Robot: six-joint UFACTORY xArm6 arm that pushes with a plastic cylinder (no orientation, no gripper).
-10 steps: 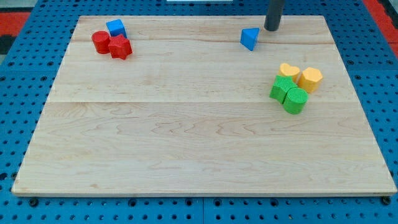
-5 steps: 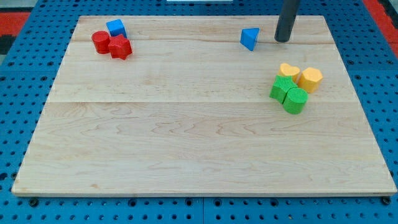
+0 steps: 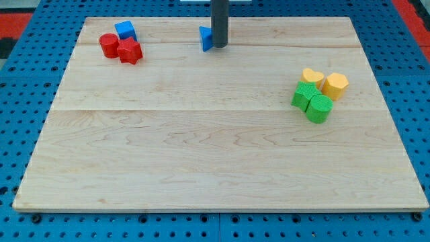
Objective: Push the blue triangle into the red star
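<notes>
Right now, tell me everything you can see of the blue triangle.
The blue triangle is a small solid blue block, plain and matte, lying flat on the wooden board near the view's top, a little left of centre. Only its left part shows; my tip stands against its right side and hides the rest, apparently touching it. Nothing else touches it. The red star lies well off toward the view's left.

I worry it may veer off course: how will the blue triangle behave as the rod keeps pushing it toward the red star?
The blue triangle looks rigid and sits flat, so it should slide, not roll. My tip touches its right side; an off-centre push may spin it. The smooth wooden board should offer little resistance before the red star.
</notes>
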